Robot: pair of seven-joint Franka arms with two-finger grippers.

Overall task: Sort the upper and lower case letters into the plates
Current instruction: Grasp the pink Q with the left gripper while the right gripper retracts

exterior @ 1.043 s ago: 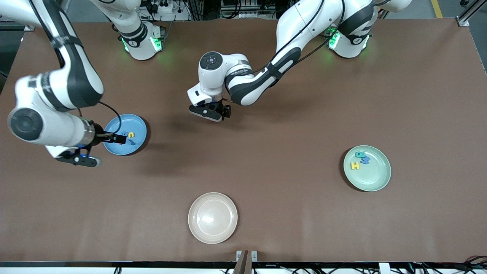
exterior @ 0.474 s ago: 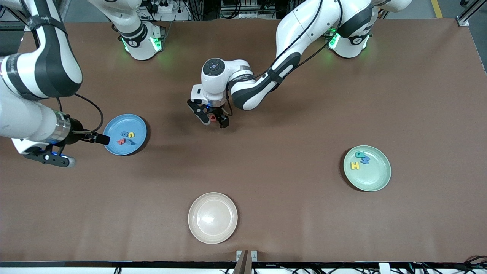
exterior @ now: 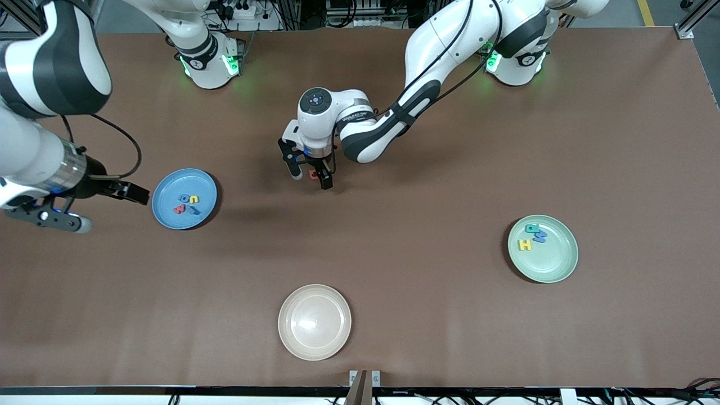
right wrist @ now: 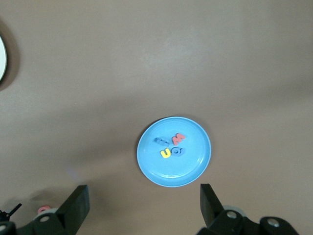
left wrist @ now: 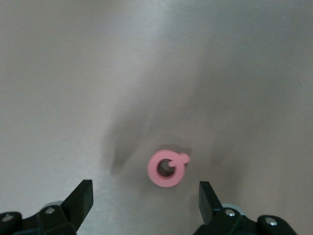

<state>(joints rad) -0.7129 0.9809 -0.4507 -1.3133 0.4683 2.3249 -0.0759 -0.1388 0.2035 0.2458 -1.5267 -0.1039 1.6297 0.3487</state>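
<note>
A red ring-shaped letter point(exterior: 313, 174) lies on the brown table. My left gripper point(exterior: 308, 175) is open and low over it, one finger on each side, not touching. In the left wrist view the letter point(left wrist: 167, 169) lies just ahead of the open left gripper point(left wrist: 144, 200). The blue plate point(exterior: 169, 216) holds several letters, among them a yellow u point(exterior: 193, 199) and a red one point(exterior: 179, 209). My right gripper point(exterior: 136, 194) is open and empty beside that plate, toward the right arm's end. The right wrist view shows the plate point(right wrist: 193, 169) ahead of the right gripper point(right wrist: 144, 203). The mint plate point(exterior: 554, 264) holds a teal letter point(exterior: 531, 228), a blue one point(exterior: 540, 236) and a yellow H point(exterior: 525, 244).
A cream-beige plate point(exterior: 314, 322) with nothing in it lies near the table's front edge, nearer to the front camera than the red letter. The mint plate lies toward the left arm's end, the blue plate toward the right arm's end.
My right gripper has drawn back from over the blue plate, leaving a red letter in it. My left gripper has turned and come down around the red letter on the table.
</note>
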